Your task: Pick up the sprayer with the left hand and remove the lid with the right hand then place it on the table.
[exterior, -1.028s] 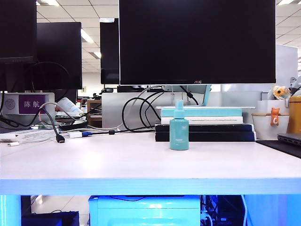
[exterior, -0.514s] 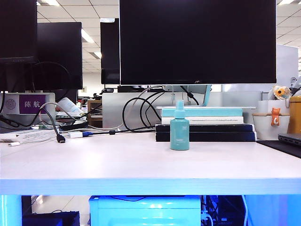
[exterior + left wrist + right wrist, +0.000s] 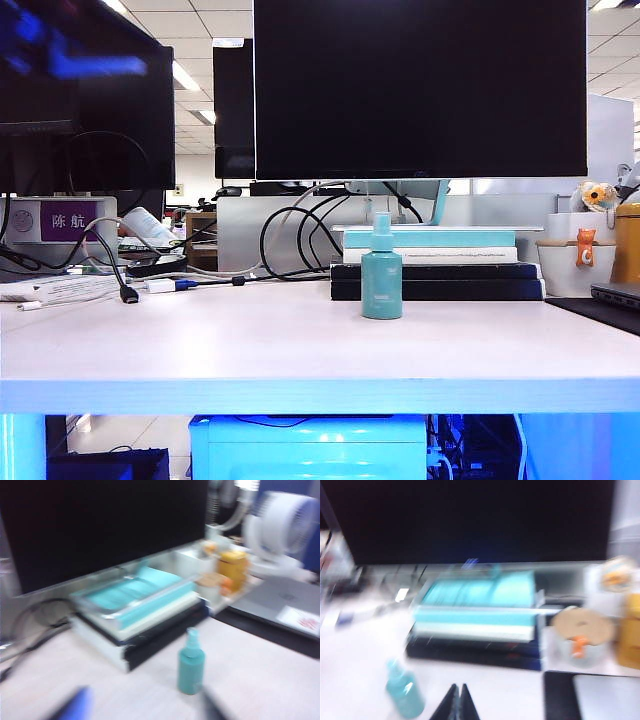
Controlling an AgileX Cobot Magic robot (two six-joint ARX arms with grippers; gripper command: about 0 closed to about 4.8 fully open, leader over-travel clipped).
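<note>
Sprayer (image 3: 191, 662) upright ahead of left hand (image 3: 145, 707) parted fingers; right hand (image 3: 459, 705) closed beside

A teal sprayer (image 3: 381, 283) stands on the white table (image 3: 250, 350), before a teal-covered book (image 3: 430, 238) and black monitor (image 3: 420, 88).

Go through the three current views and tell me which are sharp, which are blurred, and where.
Exterior view: sharp on the sprayer and table, with one blue-black motion smear at upper left. Left wrist view: blurred throughout; the left gripper shows only as smeared fingers at the picture's edge. Right wrist view: heavily smeared, though the right gripper reads as shut.
</note>
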